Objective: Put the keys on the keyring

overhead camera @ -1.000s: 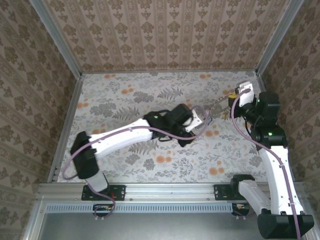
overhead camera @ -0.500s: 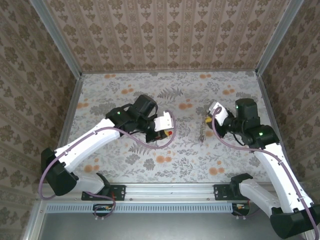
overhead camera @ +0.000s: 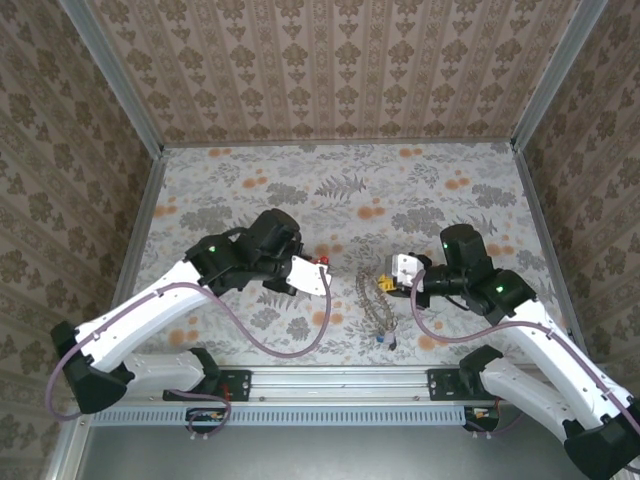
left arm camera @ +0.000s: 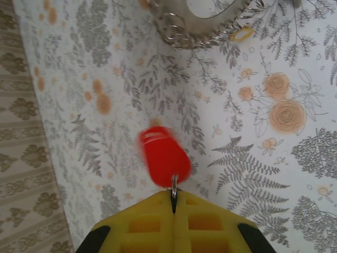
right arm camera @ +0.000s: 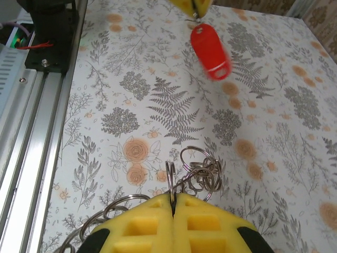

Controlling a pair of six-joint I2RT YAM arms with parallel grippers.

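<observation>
Left wrist: red key (left arm camera: 162, 156) between jaws

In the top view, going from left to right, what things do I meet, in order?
Left arm → red key → keyring → right arm.

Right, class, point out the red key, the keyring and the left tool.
red key (left arm camera: 160, 155): left wrist view, middle of its red head.
keyring (left arm camera: 179, 36): left wrist view, lower curve of the chain.
left tool (left arm camera: 174, 203): left wrist view, where its yellow pads meet.
</observation>
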